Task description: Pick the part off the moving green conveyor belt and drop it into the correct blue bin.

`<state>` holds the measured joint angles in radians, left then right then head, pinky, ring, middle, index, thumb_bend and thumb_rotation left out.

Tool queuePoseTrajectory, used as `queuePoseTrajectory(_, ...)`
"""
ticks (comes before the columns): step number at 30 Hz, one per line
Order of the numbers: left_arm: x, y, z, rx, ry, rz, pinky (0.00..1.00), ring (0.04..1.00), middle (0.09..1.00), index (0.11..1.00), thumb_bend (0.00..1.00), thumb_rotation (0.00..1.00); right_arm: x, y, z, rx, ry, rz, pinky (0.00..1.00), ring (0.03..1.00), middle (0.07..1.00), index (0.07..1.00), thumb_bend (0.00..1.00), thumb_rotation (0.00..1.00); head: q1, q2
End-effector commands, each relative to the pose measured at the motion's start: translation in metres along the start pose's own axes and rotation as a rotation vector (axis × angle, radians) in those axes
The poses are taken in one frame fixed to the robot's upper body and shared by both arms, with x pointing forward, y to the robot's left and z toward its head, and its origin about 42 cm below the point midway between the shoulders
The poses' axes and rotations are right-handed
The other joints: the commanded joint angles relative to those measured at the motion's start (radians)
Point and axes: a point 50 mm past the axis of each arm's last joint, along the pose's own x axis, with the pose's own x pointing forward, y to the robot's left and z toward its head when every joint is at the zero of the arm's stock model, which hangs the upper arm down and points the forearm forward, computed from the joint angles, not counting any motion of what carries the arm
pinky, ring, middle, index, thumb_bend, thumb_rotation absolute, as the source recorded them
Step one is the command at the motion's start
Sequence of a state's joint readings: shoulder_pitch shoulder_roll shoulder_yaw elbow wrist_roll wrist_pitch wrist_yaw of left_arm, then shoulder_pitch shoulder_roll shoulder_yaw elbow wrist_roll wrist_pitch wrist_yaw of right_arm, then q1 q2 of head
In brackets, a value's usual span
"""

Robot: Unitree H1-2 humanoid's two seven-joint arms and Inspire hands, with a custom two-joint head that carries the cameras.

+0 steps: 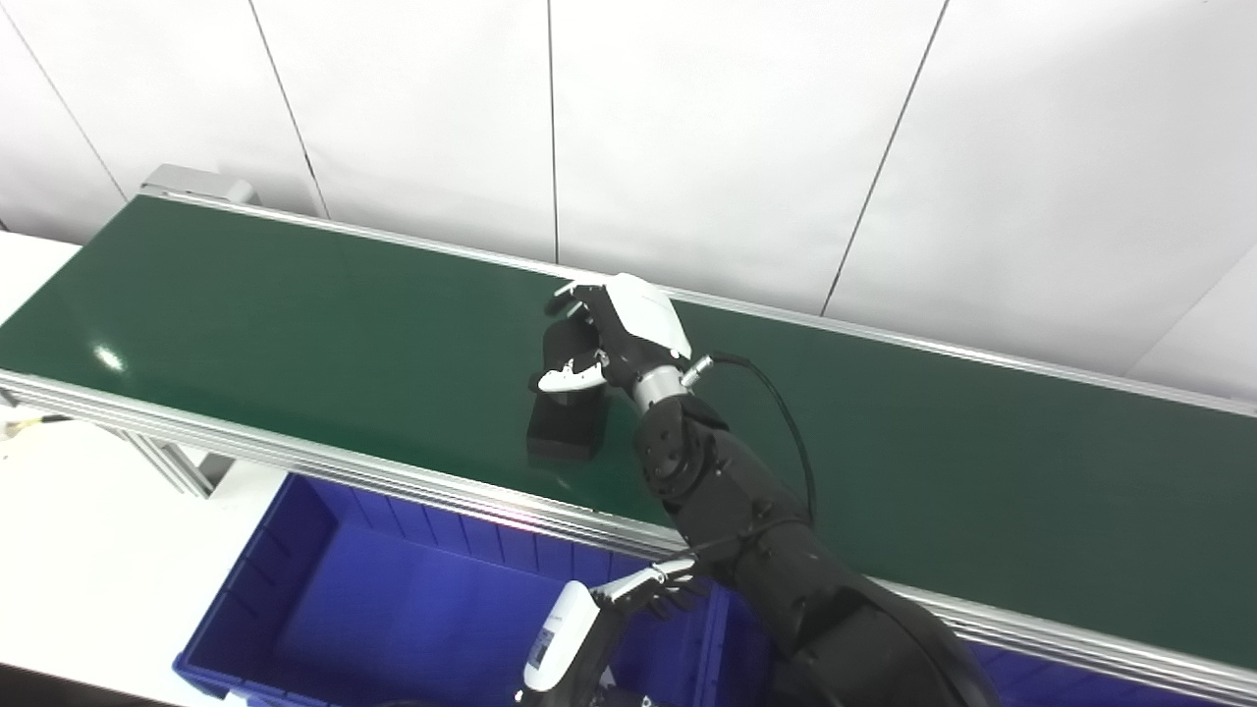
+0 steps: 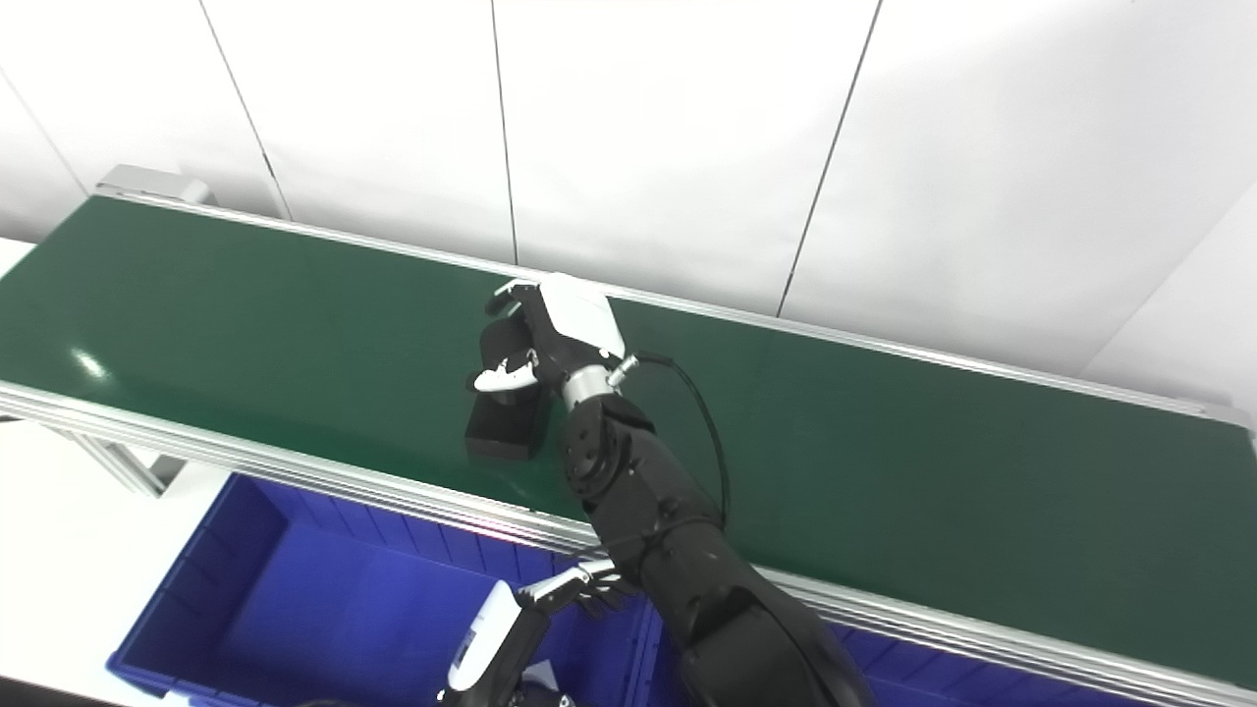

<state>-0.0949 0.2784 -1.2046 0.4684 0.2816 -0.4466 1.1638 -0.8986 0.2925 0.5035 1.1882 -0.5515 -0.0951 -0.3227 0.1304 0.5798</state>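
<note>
Left eye view shows the right hand (image 1: 614, 339) reached out over the green conveyor belt (image 1: 295, 324), its fingers (image 1: 570, 295) curled over the far end of a black rectangular part (image 1: 568, 417) and its thumb (image 1: 570, 376) pressed against the near side, pinching it. The block's lower end rests on the belt near the front aluminium rail (image 1: 295, 457); whether the gripped end is lifted I cannot tell. Below the rail sits a blue bin (image 1: 393, 599), and the left hand (image 2: 520, 614) hovers over its right part, fingers loosely spread, holding nothing. White wall panels (image 1: 687, 128) stand behind the belt.
</note>
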Motion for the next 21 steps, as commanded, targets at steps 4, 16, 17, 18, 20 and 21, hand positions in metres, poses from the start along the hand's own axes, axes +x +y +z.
queuePoseTrajectory(4,0.008,0.008,0.002,-0.013,-0.048,0.015,0.55,0.633,0.713,0.782,0.85,0.47,0.005,-0.012,0.025,0.046,-0.134,-0.122,0.36,0.406,0.515,0.528,0.51,0.0,-0.008,0.001)
queuePoseTrajectory(16,0.01,0.017,-0.005,0.027,-0.063,0.013,0.6,0.666,0.73,0.785,0.83,0.5,-0.014,-0.034,0.006,0.167,-0.158,-0.274,0.3,0.381,0.475,0.535,0.51,0.0,-0.04,0.0)
queuePoseTrajectory(17,0.011,0.018,-0.006,0.027,-0.062,0.014,0.61,0.668,0.731,0.786,0.84,0.49,-0.016,-0.036,0.006,0.173,-0.158,-0.282,0.29,0.376,0.465,0.537,0.51,0.0,-0.045,0.001)
queuePoseTrajectory(18,0.011,0.019,-0.006,0.026,-0.059,0.013,0.61,0.668,0.732,0.786,0.84,0.49,-0.019,-0.039,0.004,0.178,-0.158,-0.297,0.29,0.376,0.464,0.537,0.51,0.0,-0.049,0.003)
queuePoseTrajectory(20,0.01,0.02,-0.006,0.023,-0.055,0.01,0.62,0.677,0.737,0.788,0.84,0.49,-0.026,-0.045,0.002,0.184,-0.156,-0.316,0.3,0.378,0.465,0.533,0.51,0.0,-0.068,0.013)
queuePoseTrajectory(21,0.01,0.021,-0.006,0.022,-0.052,0.006,0.63,0.681,0.74,0.789,0.84,0.48,-0.031,-0.05,0.001,0.189,-0.153,-0.331,0.3,0.38,0.466,0.531,0.51,0.0,-0.068,0.013)
